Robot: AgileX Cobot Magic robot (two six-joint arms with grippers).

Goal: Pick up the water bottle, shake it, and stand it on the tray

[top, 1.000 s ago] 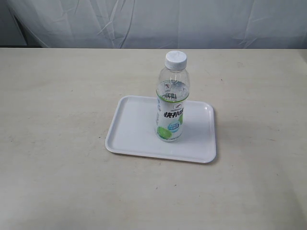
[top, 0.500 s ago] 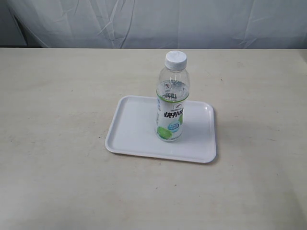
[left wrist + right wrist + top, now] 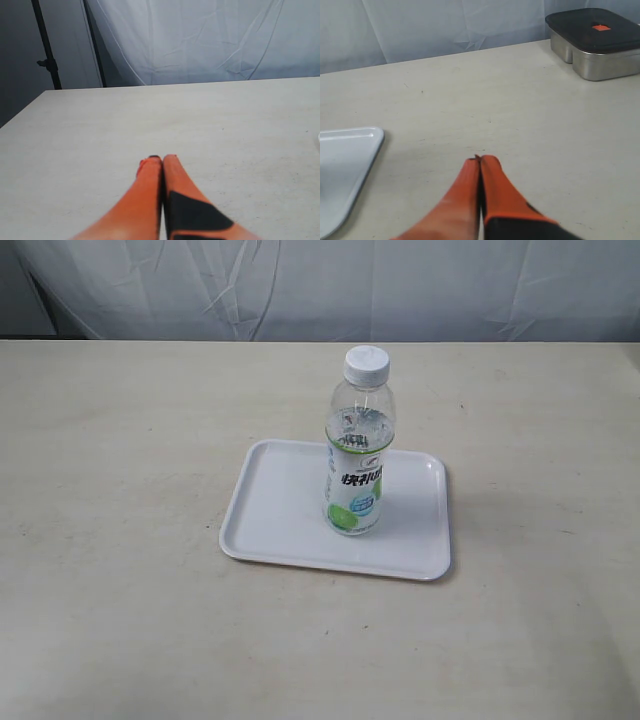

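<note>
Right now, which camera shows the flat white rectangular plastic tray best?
Exterior view: the whole flat white rectangular plastic tray shows, with the small clear plastic water bottle upright on it. Right wrist view catches only one rounded corner. Left wrist view shows nothing identifiable as the tray.

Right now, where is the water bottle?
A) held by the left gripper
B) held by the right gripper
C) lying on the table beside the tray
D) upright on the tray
D: the water bottle stands cap-up on the tray, while the left gripper and the right gripper are both shut on nothing.
</note>
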